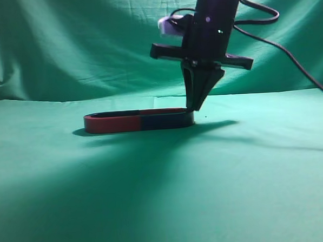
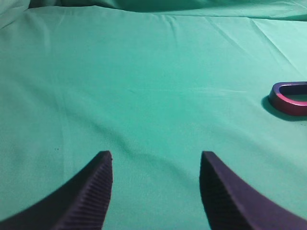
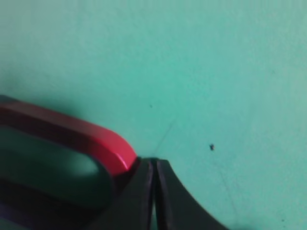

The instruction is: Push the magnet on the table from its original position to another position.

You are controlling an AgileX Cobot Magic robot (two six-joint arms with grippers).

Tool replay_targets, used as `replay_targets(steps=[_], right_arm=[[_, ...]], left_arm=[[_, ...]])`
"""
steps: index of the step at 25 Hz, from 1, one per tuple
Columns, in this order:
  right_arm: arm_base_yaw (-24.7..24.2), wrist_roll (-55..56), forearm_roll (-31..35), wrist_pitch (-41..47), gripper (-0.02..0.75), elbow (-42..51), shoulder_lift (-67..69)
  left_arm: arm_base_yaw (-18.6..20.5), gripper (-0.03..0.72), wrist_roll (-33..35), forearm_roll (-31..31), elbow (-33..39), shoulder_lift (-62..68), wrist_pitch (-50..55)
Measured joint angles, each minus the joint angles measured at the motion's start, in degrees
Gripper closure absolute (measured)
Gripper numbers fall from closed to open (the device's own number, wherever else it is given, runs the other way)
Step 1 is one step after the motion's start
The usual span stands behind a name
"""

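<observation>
The magnet (image 1: pixel 139 121) is a flat oval ring, its near side red on the left and dark blue on the right, its far side the other way round, lying on the green cloth. My right gripper (image 1: pixel 193 106) is shut, points straight down, and its tips touch the magnet's right end. In the right wrist view the shut fingers (image 3: pixel 154 163) press against the magnet's curved red rim (image 3: pixel 96 139). My left gripper (image 2: pixel 156 155) is open and empty above bare cloth. The magnet's rounded end (image 2: pixel 290 98) shows far off at the right edge of the left wrist view. The left gripper is out of the exterior view.
Green cloth (image 1: pixel 165 196) covers the table, and a green curtain (image 1: pixel 65 44) hangs behind it. A black cable (image 1: pixel 288 49) runs from the right arm off to the right. A small dark speck (image 3: pixel 211 146) lies on the cloth near the right gripper.
</observation>
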Motion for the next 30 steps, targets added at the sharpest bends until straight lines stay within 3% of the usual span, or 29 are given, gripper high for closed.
replay_targets(steps=[8,15,20,30], right_arm=[[0.23,2.66,-3.23,16.08,0.738,-14.96,0.0],[0.23,5.69,-4.5,17.93,0.738,-17.99,-5.71],[0.23,6.46,-5.01,18.04,0.738,-10.74,-17.65],[0.23,9.36,-7.16,18.04,0.738,16.28,-42.89]], left_arm=[[0.0,0.316,0.0,0.0,0.0,0.0,0.0],[0.0,0.316,0.0,0.0,0.0,0.0,0.0],[0.0,0.316,0.0,0.0,0.0,0.0,0.0],[0.0,0.316,0.0,0.0,0.0,0.0,0.0]])
